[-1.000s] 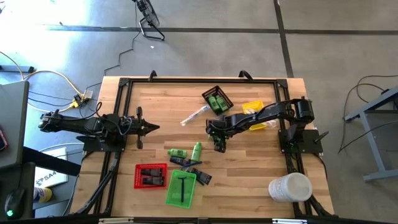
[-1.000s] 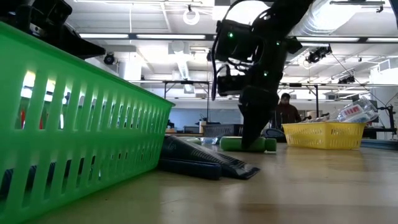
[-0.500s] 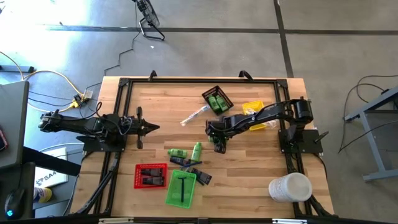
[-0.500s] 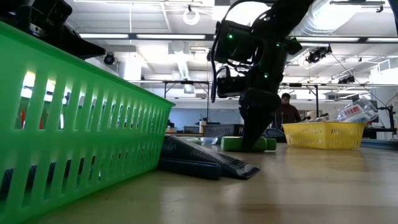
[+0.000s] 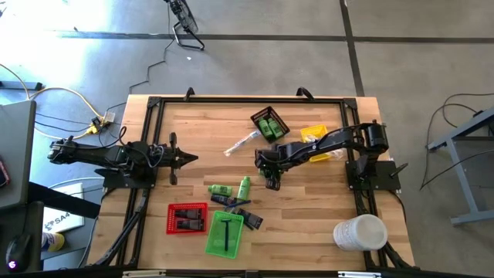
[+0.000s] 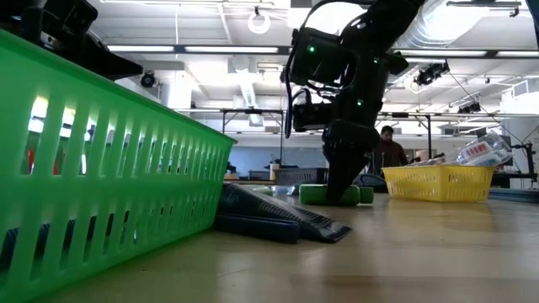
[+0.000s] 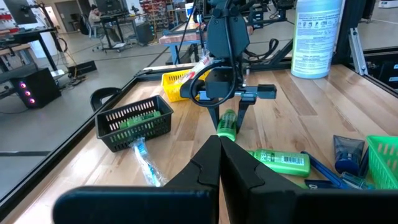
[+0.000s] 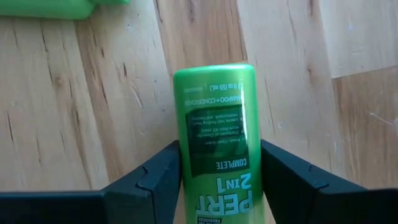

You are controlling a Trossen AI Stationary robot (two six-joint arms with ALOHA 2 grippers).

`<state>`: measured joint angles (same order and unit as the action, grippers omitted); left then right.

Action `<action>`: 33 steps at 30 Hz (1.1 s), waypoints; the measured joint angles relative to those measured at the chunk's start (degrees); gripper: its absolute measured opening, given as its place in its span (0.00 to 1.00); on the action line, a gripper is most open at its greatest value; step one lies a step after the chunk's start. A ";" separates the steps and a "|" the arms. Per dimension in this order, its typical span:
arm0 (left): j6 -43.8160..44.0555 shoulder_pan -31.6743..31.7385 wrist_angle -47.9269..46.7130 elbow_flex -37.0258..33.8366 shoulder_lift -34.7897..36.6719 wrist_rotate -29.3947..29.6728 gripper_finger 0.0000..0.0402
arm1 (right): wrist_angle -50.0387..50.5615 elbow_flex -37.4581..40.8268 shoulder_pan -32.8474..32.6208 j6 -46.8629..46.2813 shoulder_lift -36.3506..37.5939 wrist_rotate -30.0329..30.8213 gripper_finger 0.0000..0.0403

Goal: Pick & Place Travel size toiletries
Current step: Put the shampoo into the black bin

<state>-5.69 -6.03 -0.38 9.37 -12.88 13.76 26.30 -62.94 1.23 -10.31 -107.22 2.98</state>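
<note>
The right gripper [image 5: 270, 181] is down at the table near the middle, nose pointing at the wood, and it straddles a green bottle [image 8: 217, 149] that lies flat on the boards. From the right wrist view the two dark fingers [image 8: 155, 174] stand on either side of the bottle's body, pressed right up against its sides with no gap showing on either flank, so the claw is at about bottle width and gripping that bottle. The label reads "PERT 2in1". In the low view the gripper [image 6: 344, 189] reaches the table surface and the bottle [image 6: 313, 194] lies on the wood at its tips.

Another green bottle [image 5: 220, 189] lies just to the left on the table, next to dark flat packets [image 5: 235, 205]. A clear-wrapped stick [image 5: 241, 144] lies toward the far side, beside the black tray [image 5: 270, 123] holding green bottles. The yellow tray [image 5: 313, 136] sits under the right arm. The red tray [image 5: 187, 218] and green tray [image 5: 225, 233] sit at the near edge.

The left gripper [image 7: 219, 163] waits at the left side of the table, fingers pressed together.
</note>
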 joint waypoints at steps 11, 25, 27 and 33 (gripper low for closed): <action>0.00 0.01 0.00 0.00 0.00 0.00 0.00 | 0.67 0.00 0.02 0.02 0.42 -0.08 0.44; 0.00 0.00 0.18 0.00 0.02 0.00 0.00 | 2.79 -0.81 1.15 -0.47 13.34 5.10 0.43; 0.00 0.01 0.20 0.00 0.02 0.00 0.00 | 2.17 -1.67 1.27 -0.59 15.38 6.45 0.43; 0.00 0.01 0.20 0.00 0.01 0.11 0.00 | -0.60 -1.75 1.80 -0.85 21.63 11.79 0.43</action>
<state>-5.69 -6.02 -0.19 9.37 -12.88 13.87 25.71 -64.68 3.03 -11.15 -85.59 14.77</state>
